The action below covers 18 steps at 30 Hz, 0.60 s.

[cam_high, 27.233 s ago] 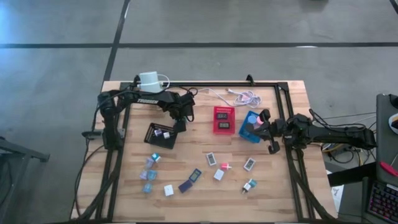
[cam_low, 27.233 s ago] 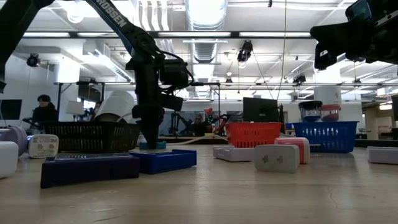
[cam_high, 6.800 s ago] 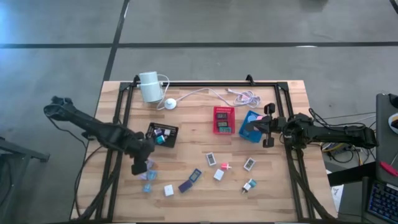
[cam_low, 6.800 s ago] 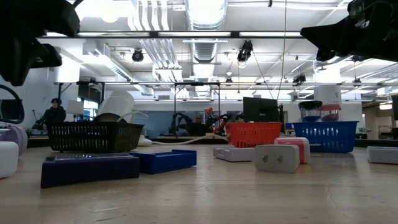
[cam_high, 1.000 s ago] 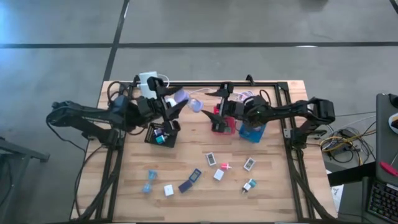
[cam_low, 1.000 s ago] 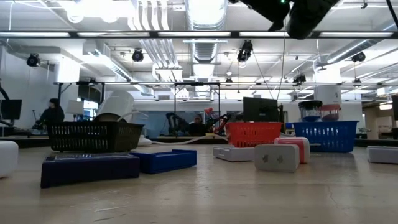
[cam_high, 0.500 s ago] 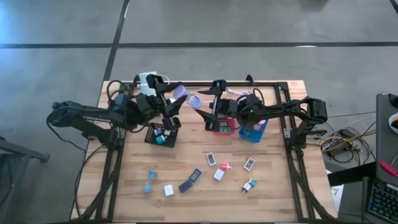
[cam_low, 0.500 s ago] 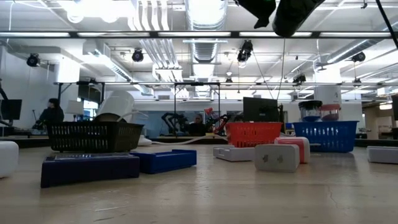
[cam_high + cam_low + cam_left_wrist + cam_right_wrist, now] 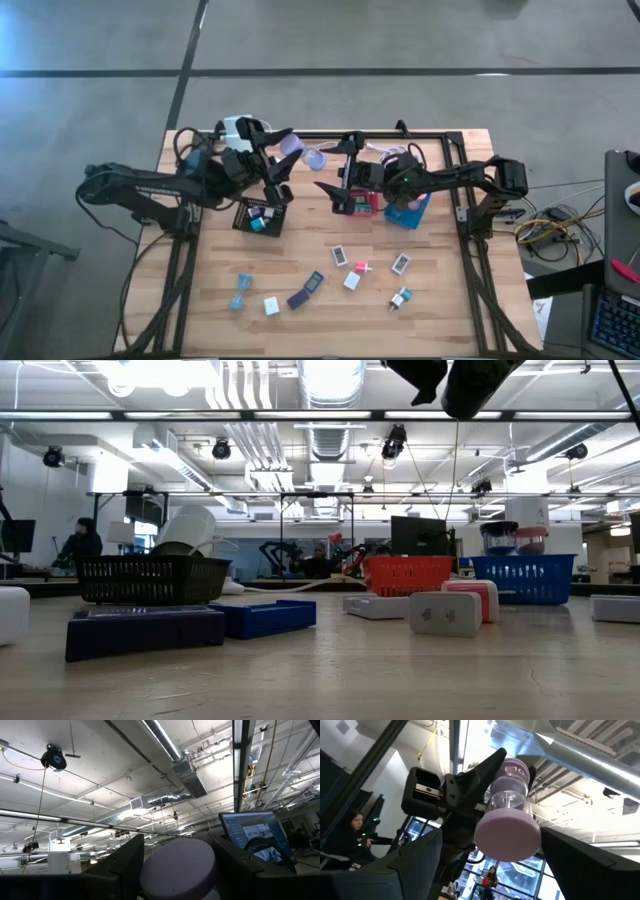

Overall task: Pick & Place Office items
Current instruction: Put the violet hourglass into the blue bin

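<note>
Overhead, ducts (image 9: 318, 400), strip lights; below, plank tabletop (image 9: 440, 300), concrete floor (image 9: 90, 90).

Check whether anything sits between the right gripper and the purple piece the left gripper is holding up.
Nothing visible does. The left gripper holds the purple piece in the air, and the right gripper faces its free end with open fingers either side and clear space between.

The wooden table (image 9: 450, 310) carries black (image 9: 258, 217), red (image 9: 362, 200) and blue trays (image 9: 408, 212) plus scattered office items (image 9: 305, 290).
</note>
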### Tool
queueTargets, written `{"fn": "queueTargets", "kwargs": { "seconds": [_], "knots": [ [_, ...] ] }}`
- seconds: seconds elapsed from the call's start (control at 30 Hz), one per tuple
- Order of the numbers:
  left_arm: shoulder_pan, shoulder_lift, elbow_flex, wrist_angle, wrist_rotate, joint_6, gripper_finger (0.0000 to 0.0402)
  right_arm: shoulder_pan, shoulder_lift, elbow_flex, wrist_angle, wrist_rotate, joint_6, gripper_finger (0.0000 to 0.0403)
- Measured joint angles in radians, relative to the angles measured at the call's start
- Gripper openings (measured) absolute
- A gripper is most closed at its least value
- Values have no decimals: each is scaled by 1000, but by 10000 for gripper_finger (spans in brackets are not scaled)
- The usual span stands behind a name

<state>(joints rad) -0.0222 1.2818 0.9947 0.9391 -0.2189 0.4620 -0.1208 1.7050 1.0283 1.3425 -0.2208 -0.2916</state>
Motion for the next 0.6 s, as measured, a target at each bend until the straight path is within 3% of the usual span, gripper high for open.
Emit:
{"fn": "queueTargets", "kwargs": {
  "seconds": [0.6],
  "knots": [
    [3, 28, 2, 15, 3, -1, 194, 1, 0, 16, -1, 65, 54, 329]
  ]
}}
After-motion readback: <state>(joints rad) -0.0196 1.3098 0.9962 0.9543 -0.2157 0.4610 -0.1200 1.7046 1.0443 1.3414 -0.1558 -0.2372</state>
